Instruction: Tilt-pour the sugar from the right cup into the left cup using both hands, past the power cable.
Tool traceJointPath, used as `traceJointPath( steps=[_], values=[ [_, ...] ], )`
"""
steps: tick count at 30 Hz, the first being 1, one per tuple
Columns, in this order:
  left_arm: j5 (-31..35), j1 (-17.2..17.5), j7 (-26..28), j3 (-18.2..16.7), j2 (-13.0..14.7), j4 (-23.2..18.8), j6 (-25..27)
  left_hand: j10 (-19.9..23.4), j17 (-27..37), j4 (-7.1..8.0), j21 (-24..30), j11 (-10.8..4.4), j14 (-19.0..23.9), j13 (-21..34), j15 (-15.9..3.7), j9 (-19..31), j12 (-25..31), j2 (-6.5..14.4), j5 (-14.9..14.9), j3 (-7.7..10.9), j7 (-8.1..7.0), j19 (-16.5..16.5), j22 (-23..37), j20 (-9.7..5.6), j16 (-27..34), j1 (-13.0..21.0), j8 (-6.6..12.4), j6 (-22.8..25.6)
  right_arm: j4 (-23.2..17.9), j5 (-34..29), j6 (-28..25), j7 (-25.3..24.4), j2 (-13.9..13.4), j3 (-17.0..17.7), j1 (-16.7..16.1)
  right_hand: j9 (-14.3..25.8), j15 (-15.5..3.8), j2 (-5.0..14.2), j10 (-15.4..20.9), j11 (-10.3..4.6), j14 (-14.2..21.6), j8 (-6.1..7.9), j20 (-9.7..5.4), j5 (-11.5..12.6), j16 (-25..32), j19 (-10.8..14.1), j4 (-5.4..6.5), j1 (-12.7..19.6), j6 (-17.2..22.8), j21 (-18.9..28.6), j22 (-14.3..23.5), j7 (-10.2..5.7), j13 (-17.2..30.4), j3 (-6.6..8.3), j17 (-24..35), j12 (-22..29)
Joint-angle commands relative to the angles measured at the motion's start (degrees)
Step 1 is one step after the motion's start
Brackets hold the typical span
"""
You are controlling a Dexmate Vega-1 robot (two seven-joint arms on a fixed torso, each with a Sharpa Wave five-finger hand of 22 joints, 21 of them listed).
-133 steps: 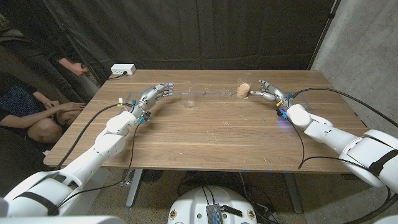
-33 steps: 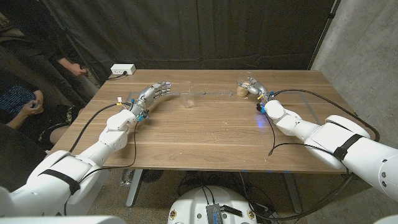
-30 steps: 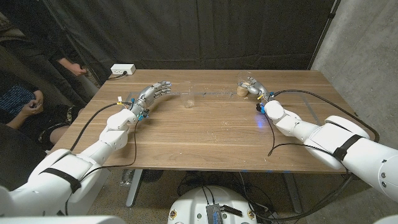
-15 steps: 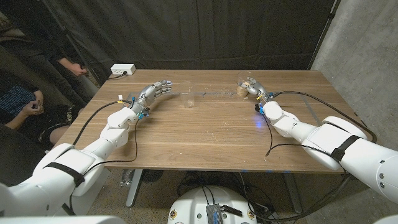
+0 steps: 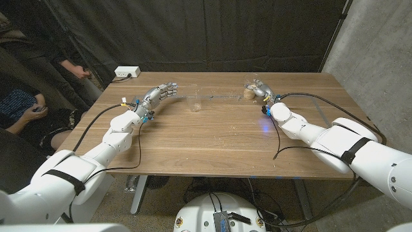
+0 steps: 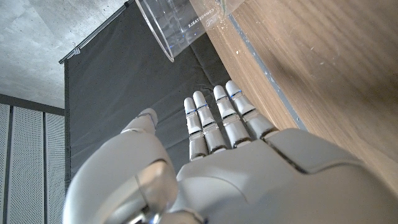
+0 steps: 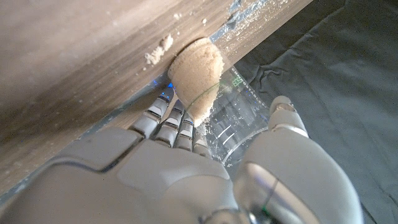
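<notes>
The right cup (image 5: 248,93) is clear plastic with a mound of brown sugar (image 7: 198,78) in it, and it stands at the table's far right. My right hand (image 5: 261,91) is wrapped around it, fingers (image 7: 168,124) on one side and thumb on the other, gripping its wall. The left cup (image 5: 195,103), clear and empty, stands far centre-left; it is also seen as the left cup (image 6: 186,25) in the left wrist view. My left hand (image 5: 161,93) waits a short way to its left with fingers (image 6: 214,115) straight and apart, holding nothing.
A thin pale line with spilled grains (image 5: 222,96) runs along the table between the cups. A white power strip (image 5: 127,72) sits at the far left corner. Black cables (image 5: 302,96) trail from both wrists. People (image 5: 26,109) sit left of the wooden table (image 5: 212,142).
My right hand, earlier open beside the sugar cup, has closed around it, and the arm has swung a little left. The left hand has barely moved. The seated person sat up.
</notes>
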Motion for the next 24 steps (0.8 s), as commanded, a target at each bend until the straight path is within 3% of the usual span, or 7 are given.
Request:
traceJointPath(
  steps=[1, 9, 17, 18, 21, 24],
  values=[
    [0.1, -0.4, -0.1, 0.2, 0.0, 0.2, 0.6, 0.5, 0.2, -0.08, -0.1, -0.17, 0.7, 0.1, -5.76, 0.1, 0.2, 0.0, 0.3, 0.56, 0.2, 0.4, 0.3, -0.43, 0.3, -0.3, 0.23, 0.4, 0.1, 0.3, 1.9, -1.7, 0.9, -0.1, 0.4, 0.3, -6.32, 0.59, 1.3, -0.83, 1.7, 0.63, -0.48, -0.2, 0.8, 1.0, 0.02, 1.3, 0.4, 0.4, 0.1, -0.98, 0.7, 0.75, 0.7, 1.1],
    [0.2, -1.7, -1.1, 0.4, -1.0, 2.8, 0.0, 0.5, 0.3, -0.14, -0.2, -0.12, 0.8, 0.1, -5.79, 0.1, 0.2, 0.0, 0.2, 0.65, 0.17, 0.4, 0.3, -0.46, 0.3, -0.4, 0.26, 0.5, 0.1, 0.9, 0.5, -2.1, 1.2, 0.2, 0.3, 0.6, -7.67, 2.08, 4.0, -2.51, 4.5, 1.55, -1.8, -0.2, 2.3, 2.2, -0.06, 3.0, 2.1, 0.7, 0.1, -1.93, 2.5, 1.55, 2.3, 3.9],
    [0.5, -2.5, -1.2, 0.6, -1.5, 4.2, -0.5, 0.6, 0.3, -0.2, -0.2, -0.14, 1.0, 0.2, -5.82, 0.2, 0.3, 0.0, 0.2, 0.77, 0.13, 0.5, 0.3, -0.46, 0.4, -0.4, 0.28, 0.7, 0.2, 1.8, -0.9, -1.9, 1.4, 0.6, 0.0, 0.8, -8.85, 2.59, 5.4, -3.25, 6.3, 2.32, -2.13, -0.5, 3.9, 2.9, -0.2, 4.0, 3.6, 0.7, 0.1, -2.42, 4.1, 1.16, 4.0, 5.9],
    [0.6, -2.5, -1.1, 0.6, -1.5, 4.2, -0.5, 0.6, 0.3, -0.21, -0.2, -0.17, 1.0, 0.2, -5.82, 0.2, 0.3, 0.0, 0.2, 0.78, 0.19, 0.4, 0.3, -0.45, 0.4, -0.4, 0.28, 0.7, 0.2, 2.0, -1.1, -1.7, 1.5, 0.6, -0.1, 0.9, -9.0, 2.74, 5.6, -3.98, 6.5, 2.45, -2.37, -0.6, 4.3, 3.2, -0.33, 4.5, 3.7, 0.7, 0.1, -2.56, 4.5, 1.12, 4.4, 6.4],
    [0.6, -2.1, -0.7, 0.6, -1.3, 3.4, -0.3, 0.6, 0.3, -0.24, -0.2, -0.12, 1.0, 0.2, -5.82, 0.2, 0.3, 0.0, 0.2, 0.82, 0.19, 0.5, 0.3, -0.44, 0.4, -0.4, 0.3, 0.7, 0.2, 2.5, -1.7, -1.3, 1.5, 0.9, -0.2, 1.1, -9.42, 3.02, 6.3, -3.84, 7.3, 2.75, -3.1, -0.7, 5.1, 4.2, -0.42, 5.2, 4.1, 1.0, 0.2, -2.89, 5.3, 0.95, 5.2, 7.4],
    [0.7, -1.7, -0.2, 0.7, -1.1, 2.5, 0.0, 0.7, 0.4, -0.26, -0.3, -0.21, 0.9, 0.2, -5.84, 0.2, 0.3, 0.0, 0.2, 0.86, 0.25, 0.4, 0.3, -0.45, 0.3, -0.4, 0.3, 0.8, 0.2, 2.9, -2.1, -1.1, 1.5, 1.1, -0.3, 1.5, -10.14, 3.39, 6.7, -4.22, 9.1, 3.67, -4.79, -0.8, 6.5, 5.6, -0.66, 6.7, 5.5, 1.5, 0.2, -3.34, 6.6, 0.7, 6.5, 8.7]
  ],
)
